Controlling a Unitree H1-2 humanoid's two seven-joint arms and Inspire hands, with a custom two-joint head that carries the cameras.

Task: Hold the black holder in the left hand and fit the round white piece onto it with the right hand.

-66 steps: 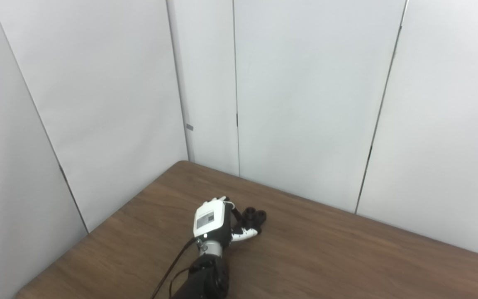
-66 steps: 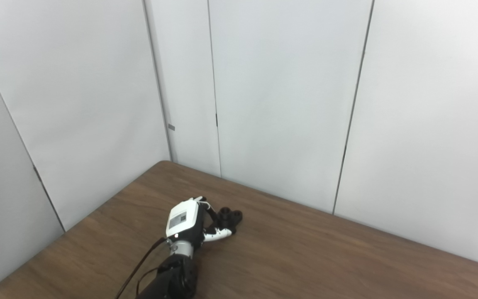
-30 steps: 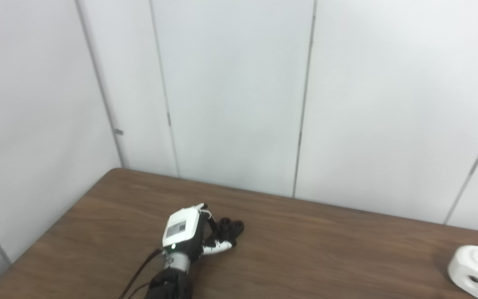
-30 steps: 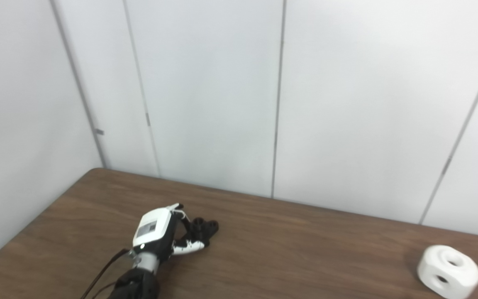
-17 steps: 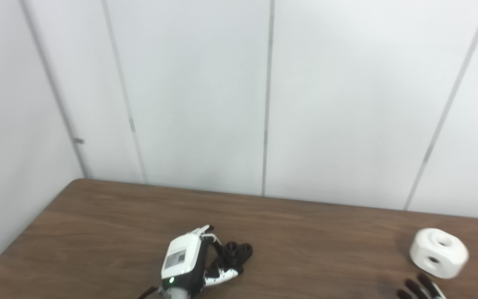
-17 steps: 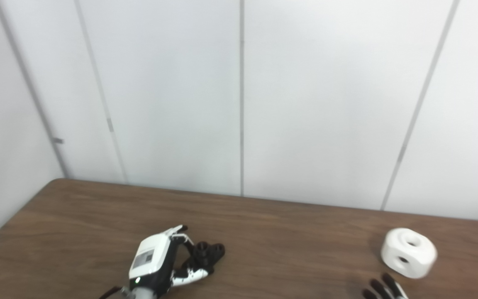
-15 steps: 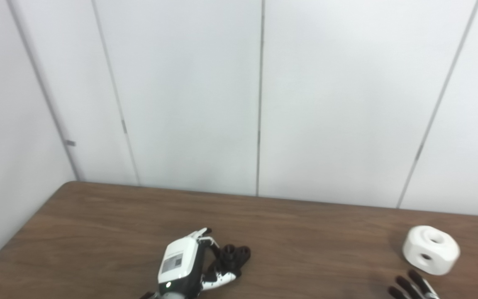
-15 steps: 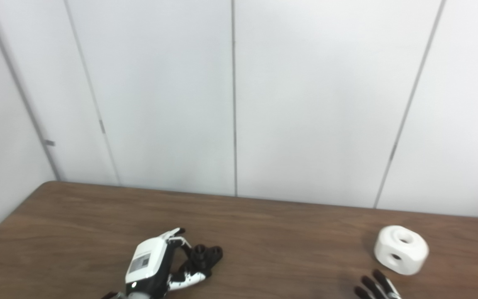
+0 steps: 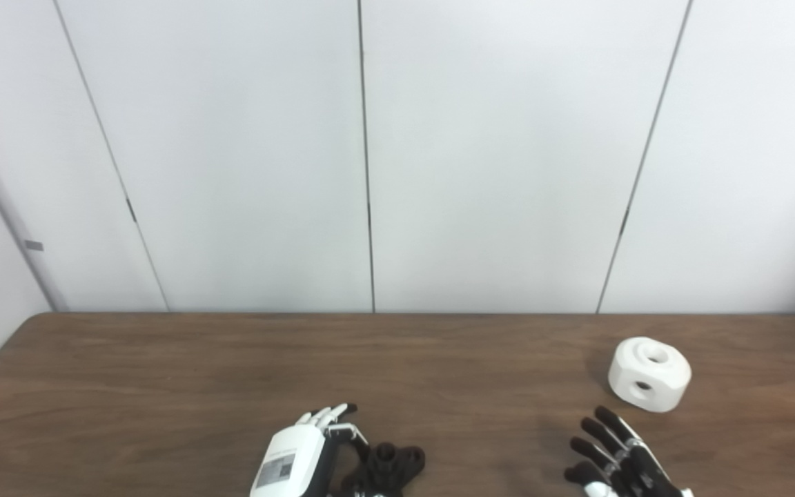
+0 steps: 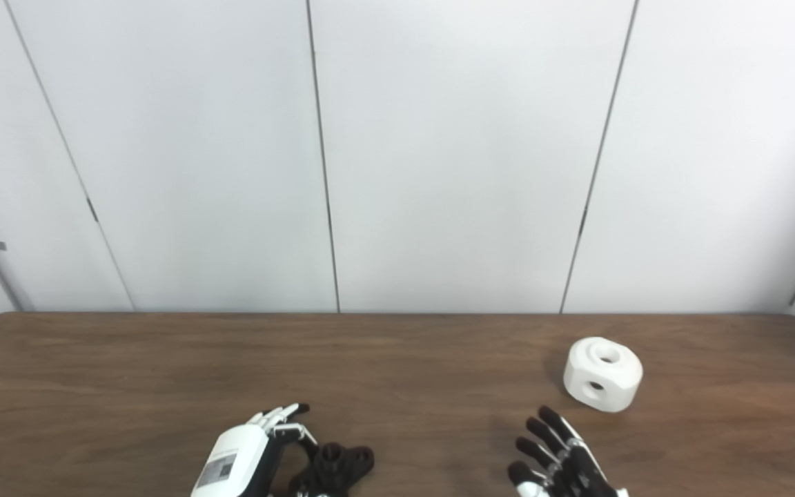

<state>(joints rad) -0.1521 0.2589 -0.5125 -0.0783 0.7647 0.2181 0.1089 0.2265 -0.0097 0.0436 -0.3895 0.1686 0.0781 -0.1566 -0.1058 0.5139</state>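
The black holder (image 9: 389, 467) lies on the brown table (image 9: 163, 373) near the front edge, left of centre. My left hand (image 9: 299, 458) holds it between thumb and forefinger, the other fingers stretched out past it; the lower part of the hand is cut off by the picture's edge. The round white piece (image 9: 649, 374), with a hole on top and one in its side, sits on the table at the right. My right hand (image 9: 615, 455) lies open with fingers spread, a short way in front and to the left of the white piece, not touching it.
White wall panels (image 9: 370, 172) stand close behind the table's far edge. The table's left corner (image 9: 32, 321) and its right end (image 10: 794, 321) are both in view. Bare wood lies between the two hands.
The camera has swung to the right, bringing the white piece and my right hand into view. My left hand has stayed on the black holder. The right hand now shows more, fingers spread.
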